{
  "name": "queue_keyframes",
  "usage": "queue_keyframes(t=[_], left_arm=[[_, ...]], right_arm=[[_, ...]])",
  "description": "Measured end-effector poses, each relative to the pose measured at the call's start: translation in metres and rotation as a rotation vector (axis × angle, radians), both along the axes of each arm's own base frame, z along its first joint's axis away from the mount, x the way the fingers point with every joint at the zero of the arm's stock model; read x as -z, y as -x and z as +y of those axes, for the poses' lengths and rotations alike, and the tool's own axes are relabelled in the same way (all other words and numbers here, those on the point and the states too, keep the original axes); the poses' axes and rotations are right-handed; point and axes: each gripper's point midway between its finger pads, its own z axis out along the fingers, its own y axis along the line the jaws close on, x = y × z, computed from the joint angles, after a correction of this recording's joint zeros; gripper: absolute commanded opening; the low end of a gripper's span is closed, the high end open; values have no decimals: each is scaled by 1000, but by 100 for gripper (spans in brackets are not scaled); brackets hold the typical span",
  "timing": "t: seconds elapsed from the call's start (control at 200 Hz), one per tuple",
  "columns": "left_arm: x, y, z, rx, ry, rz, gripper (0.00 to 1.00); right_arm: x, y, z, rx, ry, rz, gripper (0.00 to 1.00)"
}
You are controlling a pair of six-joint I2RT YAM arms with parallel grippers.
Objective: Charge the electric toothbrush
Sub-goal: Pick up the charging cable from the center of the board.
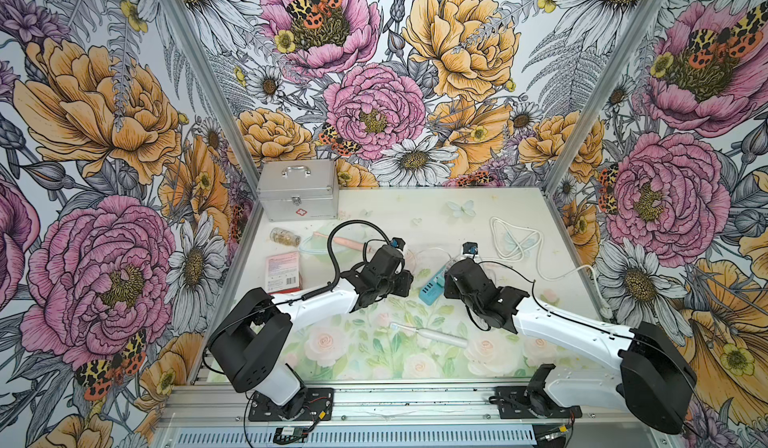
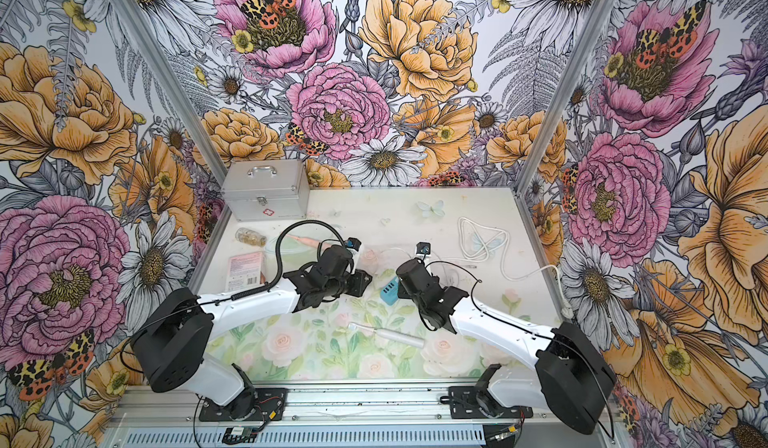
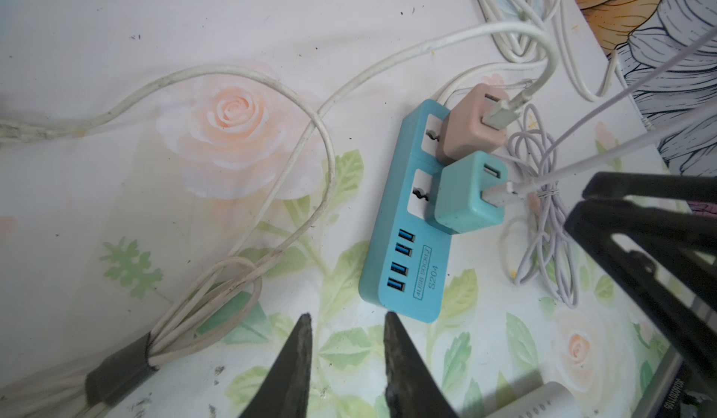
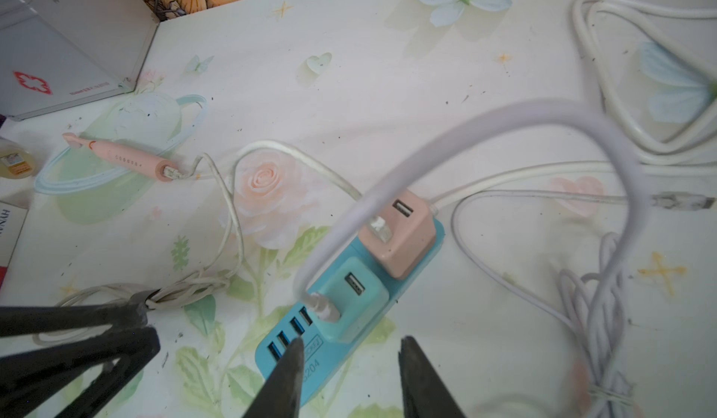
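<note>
Left gripper and right gripper are both spread and empty by the blue power strip. The white toothbrush lies apart, on the near side. That loose lavender cable loop could snag a jaw and drag the strip.

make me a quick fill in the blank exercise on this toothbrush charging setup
1. The blue power strip has ___ USB ports in a row.
2. The toothbrush with a cable plugged into its base is ___.
3. The left gripper and right gripper both stand ___, holding nothing.
4. The silver case bears a ___ emblem.

Missing words: four; pink; open; red
</note>
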Motion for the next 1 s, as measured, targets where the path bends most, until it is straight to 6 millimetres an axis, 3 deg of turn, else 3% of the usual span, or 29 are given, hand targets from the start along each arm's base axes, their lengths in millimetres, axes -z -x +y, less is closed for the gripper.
queue_keyframes(t=[0.13, 0.35, 0.535, 0.67, 0.781, 0.861, 1.001], left_arm=[[-8, 0, 4, -4, -8, -20, 34], [-45, -5, 6, -17, 28, -100, 36], [-85, -20, -7, -9, 73, -186, 37], [-104, -28, -23, 16, 92, -228, 37], [-107, -34, -34, 35, 89, -241, 37], [-104, -40, -39, 37, 84, -238, 37], [-97, -50, -41, 42, 81, -223, 40]], right_arm=[[-12, 16, -14, -9, -27, 0, 50], [-36, 23, -70, 123, -9, 39, 53], [-54, -6, -140, 389, -43, 106, 54], [-25, -29, -176, 562, -67, 255, 52], [6, -44, -180, 629, -88, 371, 52], [22, -55, -170, 633, -129, 424, 38], [23, -82, -159, 576, -162, 413, 41]])
